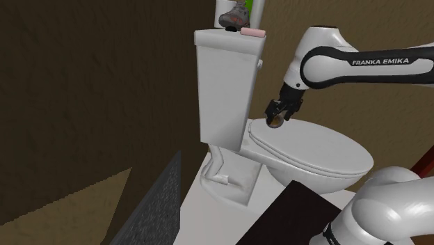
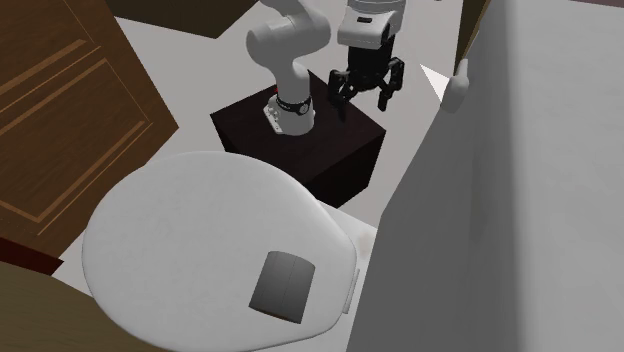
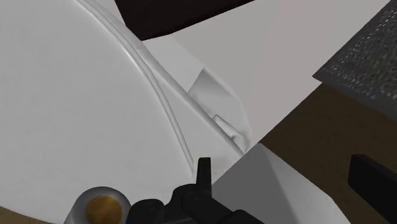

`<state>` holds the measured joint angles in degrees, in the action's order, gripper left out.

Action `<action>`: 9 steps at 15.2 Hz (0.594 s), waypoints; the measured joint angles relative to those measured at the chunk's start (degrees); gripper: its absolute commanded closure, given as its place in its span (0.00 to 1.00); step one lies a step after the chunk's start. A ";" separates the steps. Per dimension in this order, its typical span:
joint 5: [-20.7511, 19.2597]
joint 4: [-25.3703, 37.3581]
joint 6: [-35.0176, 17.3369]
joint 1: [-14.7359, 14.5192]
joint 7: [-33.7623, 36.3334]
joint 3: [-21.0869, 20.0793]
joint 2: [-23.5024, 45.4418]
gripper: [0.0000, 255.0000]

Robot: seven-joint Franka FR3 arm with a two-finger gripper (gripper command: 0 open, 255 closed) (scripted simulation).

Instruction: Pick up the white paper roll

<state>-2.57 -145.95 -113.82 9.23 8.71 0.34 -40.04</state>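
Note:
The paper roll (image 2: 282,285) is drawn grey and lies on its side on the closed white toilet lid (image 2: 180,230), near the tank end. Its brown core faces the hand in the wrist view, where the roll (image 3: 102,207) sits off to one side of the fingers, not between them. My black gripper (image 1: 277,117) hangs in the air off the stand side of the toilet, well away from the roll (image 1: 274,125). The fingers stand apart with nothing between them in both the second exterior view (image 2: 367,92) and the wrist view (image 3: 287,181).
The toilet tank (image 1: 226,83) rises right behind the lid, with a pink bar (image 1: 252,31) and a grey object (image 1: 235,14) on top. A dark grey mat (image 1: 156,209) lies on the floor beside the toilet. The dark stand (image 2: 320,140) is close by, and a wooden door (image 2: 60,100) stands further off.

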 measured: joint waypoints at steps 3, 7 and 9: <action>-2.71 -3.01 -7.72 2.71 1.81 0.29 1.61 0.00; -6.73 -5.06 -17.89 6.91 4.52 0.75 5.47 0.00; -9.06 -5.96 -23.46 9.32 6.27 0.89 8.02 0.00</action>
<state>-11.63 -151.90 -137.28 18.56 14.98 1.23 -32.02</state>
